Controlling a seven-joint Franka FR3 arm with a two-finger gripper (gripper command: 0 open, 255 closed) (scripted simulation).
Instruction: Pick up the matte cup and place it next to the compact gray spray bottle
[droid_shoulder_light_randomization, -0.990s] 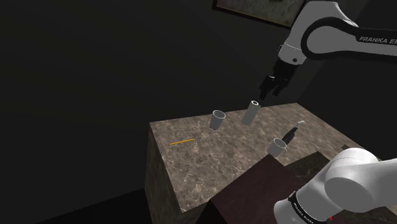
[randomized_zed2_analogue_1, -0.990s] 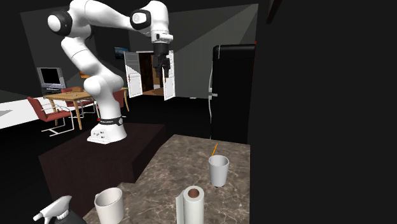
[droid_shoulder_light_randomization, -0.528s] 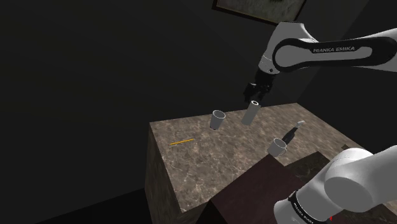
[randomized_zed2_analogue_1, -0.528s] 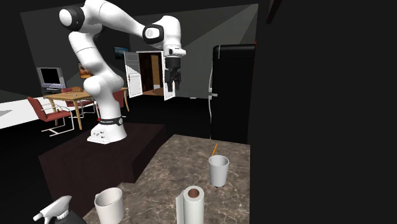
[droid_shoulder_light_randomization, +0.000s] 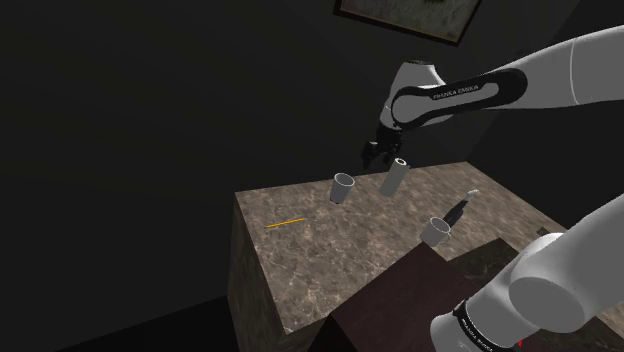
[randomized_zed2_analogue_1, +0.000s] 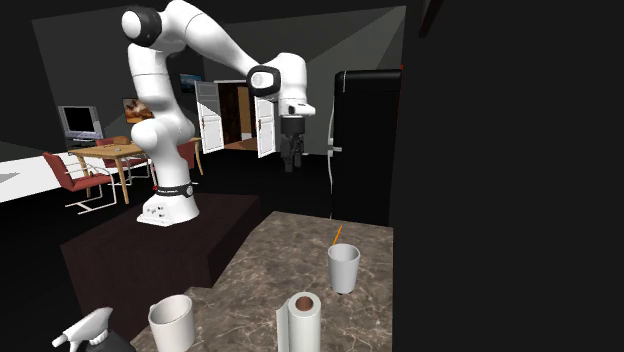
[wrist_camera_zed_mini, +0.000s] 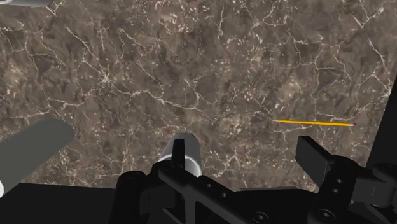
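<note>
Gripper (droid_shoulder_light_randomization: 375, 156) is hovering above the marbled worktop (droid_shoulder_light_randomization: 330, 260); fingers (wrist_camera_zed_mini: 313, 154) are standing apart, clasping nothing; pale cup (droid_shoulder_light_randomization: 343, 187) is standing upright below the gripper, showing beside one fingertip in the wrist view, well apart from the spray bottle (droid_shoulder_light_randomization: 462, 207); paper roll (droid_shoulder_light_randomization: 393, 176) is standing near the pale cup; second cup (droid_shoulder_light_randomization: 435, 231) is sitting just beside the bottle; orange pencil (droid_shoulder_light_randomization: 285, 222) is lying flat.

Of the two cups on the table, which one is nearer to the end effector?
The cup nearer the orange pencil; the other cup stands by the spray bottle.
</note>
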